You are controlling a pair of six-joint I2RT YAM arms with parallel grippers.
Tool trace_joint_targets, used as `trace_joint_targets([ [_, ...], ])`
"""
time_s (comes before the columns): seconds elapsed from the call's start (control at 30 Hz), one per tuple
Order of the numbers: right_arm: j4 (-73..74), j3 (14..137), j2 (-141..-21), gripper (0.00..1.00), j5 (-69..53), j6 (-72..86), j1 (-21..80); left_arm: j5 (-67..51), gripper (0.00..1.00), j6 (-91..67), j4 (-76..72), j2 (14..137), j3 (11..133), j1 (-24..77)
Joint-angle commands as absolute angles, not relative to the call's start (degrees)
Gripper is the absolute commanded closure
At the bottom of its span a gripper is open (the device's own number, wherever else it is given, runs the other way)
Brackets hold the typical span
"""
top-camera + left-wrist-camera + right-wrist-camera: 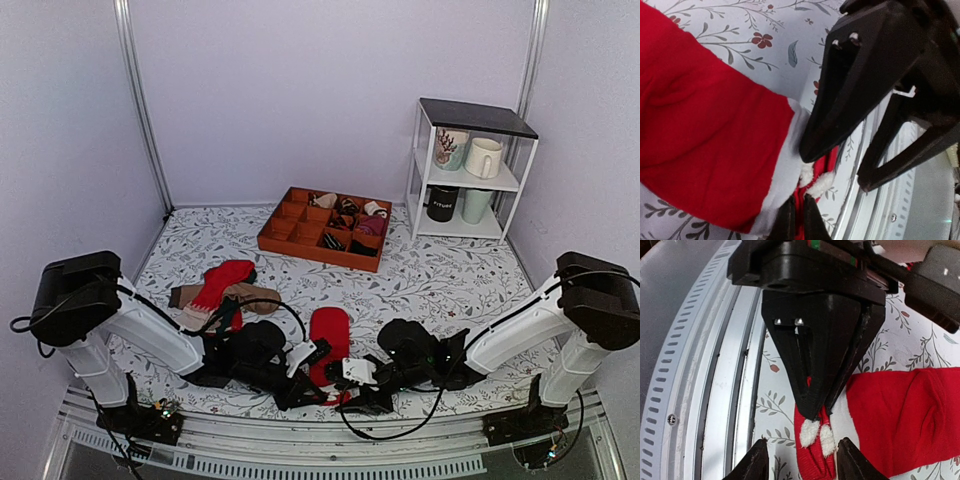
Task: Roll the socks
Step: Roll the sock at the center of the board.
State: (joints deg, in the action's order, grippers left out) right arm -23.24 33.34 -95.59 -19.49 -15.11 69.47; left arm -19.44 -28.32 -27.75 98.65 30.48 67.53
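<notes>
The left gripper (799,202) has its two fingers squeezed shut on the socks (330,335), right at the white cuff (785,170), where two little white pom-poms (810,433) hang. The right gripper (802,442) has its fingers spread apart, one on each side of that same end, and it holds nothing.

The socks are bright red and lie flat on the flowery table (440,270), between the two arms. Their long way runs from near to far. The cuff is at the near edge by the fingers and the toe points away to the far side. Both grippers are at the cuff end, and the left one is the one touching. So I think the roll has to start here and go away from the arms, toward the toe.

Counting: one red pair, two pom-poms, one mixed heap of socks (225,290) far to the left, and one orange tray (300,249) further back with a few rolled bundles, too small to count. One white shelf (470,105) at the far right holds four mugs
</notes>
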Motion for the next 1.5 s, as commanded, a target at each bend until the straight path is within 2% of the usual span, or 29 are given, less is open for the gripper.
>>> trace_joint_targets([
  [0.0, -22.32, 34.84, -98.68, 0.54, -16.04, -15.25, 70.05, -19.69, 1.0, -28.68, -21.09, 101.46, 29.89, 67.15],
  [0.1, -20.82, 35.69, -100.18, 0.65, -15.06, -14.08, 70.07, -19.86, 1.0, -28.49, -21.52, 101.35, 29.8, 67.01],
  [0.23, -19.72, 35.8, -101.06, 0.87, -14.81, -10.68, 70.05, -19.61, 1.0, -27.93, -21.25, 100.71, 29.87, 66.78],
  [0.33, -19.83, 35.07, -101.32, 0.93, -16.8, -6.22, 69.65, -16.85, 1.0, -25.66, -20.92, 98.73, 29.76, 66.76],
  [0.43, -20.78, 34.23, -101.99, 0.94, -20.6, -1.1, 68.58, -10.77, 1.0, -20.29, -19.69, 94.72, 29.37, 66.9],
  [0.57, -21.81, 34.43, -104.08, 0.94, -27.85, 5.88, 65.54, -0.67, 0.82, -11.6, -21.69, 87.72, 26.21, 68.07],
  [0.77, -19.1, 38.32, -110.3, 0.94, -39.14, 14.34, 60.18, 7.67, 0.8, 1.23, -35.76, 79.94, 17.72, 72.52],
  [0.87, -15.49, 40.99, -112.7, 0.94, -43.49, 17.34, 58.0, 4.76, 0.79, 3.21, -38.42, 81.86, 17.91, 74.07],
  [1.1, -9.23, 44.1, -113.53, 0.94, -47.15, 19.46, 56.19, 6.33, 0.75, 5.65, -43.02, 90.6, 21.23, 77.83],
  [1.13, -8.89, 44.23, -113.62, 0.94, -47.19, 19.61, 56.17, 5.84, 0.74, 6.11, -43.18, 91.28, 21.69, 77.99],
  [1.23, -8.12, 44.35, -113.73, 0.94, -47.11, 19.78, 56.09, 6.3, 0.56, 6.74, -43.41, 92.64, 22.33, 78.34],
  [1.47, -7.82, 43.82, -113.38, 0.94, -47.22, 19.15, 56.11, 6.51, 0.53, 7.3, -44.64, 96.71, 23.24, 78.4],
])
